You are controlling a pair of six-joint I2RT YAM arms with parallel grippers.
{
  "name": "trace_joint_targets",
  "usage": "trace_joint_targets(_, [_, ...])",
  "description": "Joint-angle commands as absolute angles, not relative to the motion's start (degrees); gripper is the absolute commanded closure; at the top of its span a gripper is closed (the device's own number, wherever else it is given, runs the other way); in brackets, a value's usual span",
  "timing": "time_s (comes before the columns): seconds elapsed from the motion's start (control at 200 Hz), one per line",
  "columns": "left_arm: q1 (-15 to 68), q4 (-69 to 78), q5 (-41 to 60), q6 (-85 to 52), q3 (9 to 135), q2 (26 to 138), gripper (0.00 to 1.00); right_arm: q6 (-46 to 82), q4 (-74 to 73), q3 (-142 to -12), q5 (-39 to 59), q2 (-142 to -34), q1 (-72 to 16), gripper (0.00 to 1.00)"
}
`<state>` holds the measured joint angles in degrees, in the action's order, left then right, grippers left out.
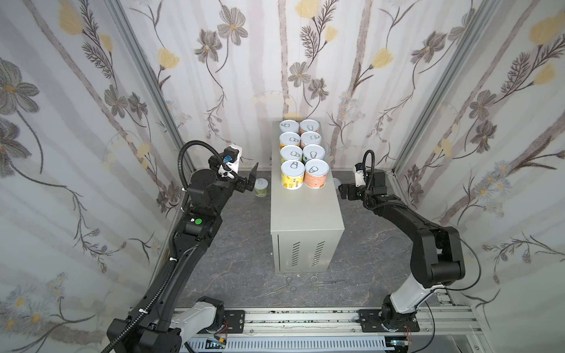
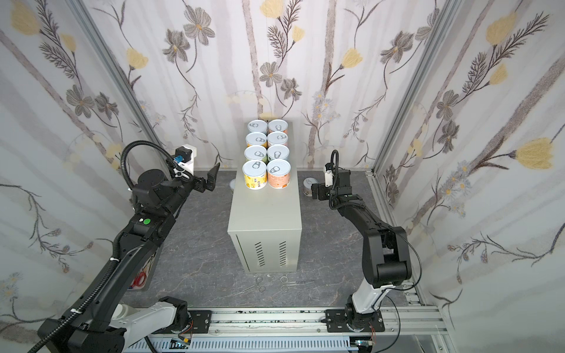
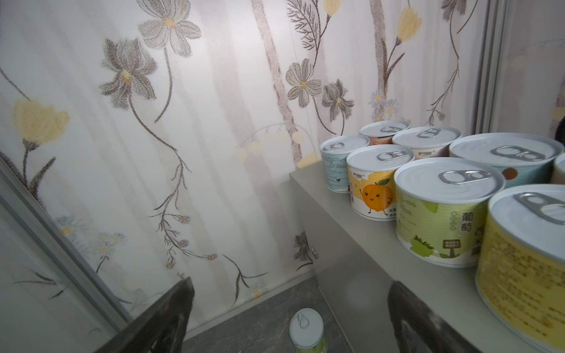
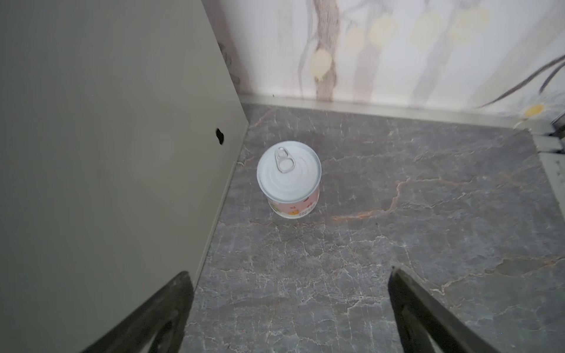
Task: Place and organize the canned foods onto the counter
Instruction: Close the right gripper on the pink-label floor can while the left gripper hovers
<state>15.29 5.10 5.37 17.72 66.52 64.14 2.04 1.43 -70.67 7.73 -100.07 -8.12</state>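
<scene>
top views, nearest me first: two scissor-like tools [image 1: 289,287] lie on the dark floor [image 1: 238,250] just in front of the counter [image 1: 305,214], and the near half of the counter top is bare. further in, the left fingers [image 1: 253,171] hang beside the counter's left edge at about counter-top height, spread wide with nothing between them. the right fingers [image 1: 344,190] sit off the right edge, lower down the side wall, also spread wide and empty. on the far half of the counter eight cans [image 1: 292,174] stand upright in two rows of four, packed close, running back towards the far edge.

two cans are not up yet, both upright on the floor, lids up, long axis vertical. the green can [image 1: 261,187] stands near the counter's left side wall, just beyond and below the left fingers; the left wrist view shows it low down between them. the pink can [image 4: 289,178] stands just beside the right side wall, not quite touching it. in the right wrist view it lies straight ahead of the right fingers, centred between them.

that is what i'd steer by: each can has its own arm nearer, and the right one looks better lined up, so i judge a short advance and a close across the can's round side. the left arm must drop first. either can would go on the bare strip in front of the rows.
</scene>
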Motion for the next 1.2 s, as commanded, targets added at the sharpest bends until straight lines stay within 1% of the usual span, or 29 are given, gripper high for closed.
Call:
trace_joint_targets(0.0, [14.3, 9.6, 5.5, 17.8, 66.5, 65.3, 0.0, 2.9, 5.6, -75.4, 8.5, -105.2, -8.0, 0.01])
trace_joint_targets(0.265, [12.2, 10.2, 5.8, 17.8, 66.8, 67.5, 0.0, 3.2, 10.7, -88.0, 12.4, -118.6, -8.1, 0.0])
trace_joint_targets(0.569, [10.9, 11.5, 6.7, 18.0, 67.4, 71.5, 0.0, 2.9, 14.5, -98.7, 12.4, -127.2, -8.3, 0.01])
trace_joint_targets(1.019, [10.2, 11.7, 7.5, 19.8, 70.2, 78.8, 0.0, 1.3, 17.2, -108.5, 9.5, -135.4, -9.7, 0.07])
trace_joint_targets(1.194, [10.2, 11.3, 7.8, 19.3, 71.2, 80.4, 0.0, 0.8, 17.8, -111.3, 9.1, -137.4, -9.8, 0.15])
